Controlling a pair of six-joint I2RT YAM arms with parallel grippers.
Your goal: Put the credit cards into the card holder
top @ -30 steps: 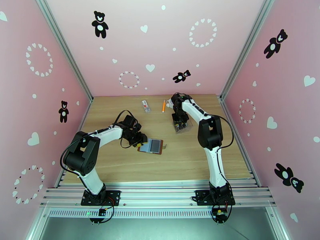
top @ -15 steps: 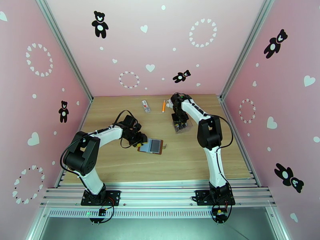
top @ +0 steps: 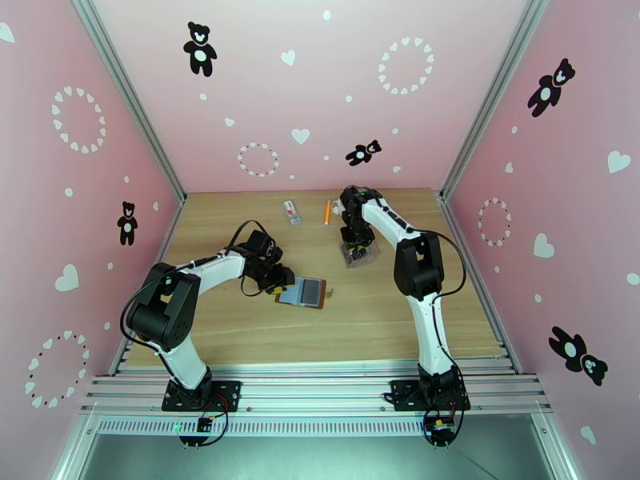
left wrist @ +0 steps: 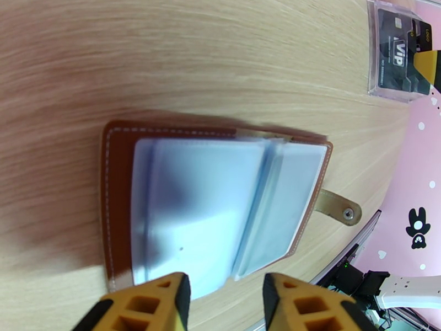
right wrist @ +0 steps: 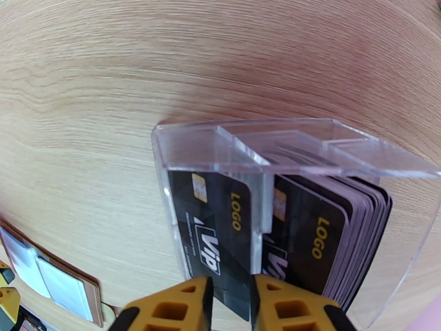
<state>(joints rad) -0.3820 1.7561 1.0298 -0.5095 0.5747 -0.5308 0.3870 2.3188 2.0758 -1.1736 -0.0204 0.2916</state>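
Observation:
The card holder (top: 304,292) lies open on the table, brown leather with grey-blue pockets (left wrist: 215,205) facing up and its snap tab (left wrist: 342,208) sticking out to the side. My left gripper (left wrist: 226,296) hovers open at its near edge, just left of it in the top view (top: 282,286). Several black credit cards (right wrist: 220,227) lean in a clear plastic stand (right wrist: 242,139) at mid table (top: 358,255). My right gripper (right wrist: 231,304) is over the stand, open with only a narrow gap. The near end of the front card lies in that gap.
A white-and-red packet (top: 292,211) and an orange pen (top: 327,211) lie near the back edge. The clear stand with the cards (left wrist: 397,56) sits beyond the card holder in the left wrist view. Pink walls enclose the table on three sides.
The right gripper and the clear stand have shifted slightly to the left. The left arm and the card holder have not moved.

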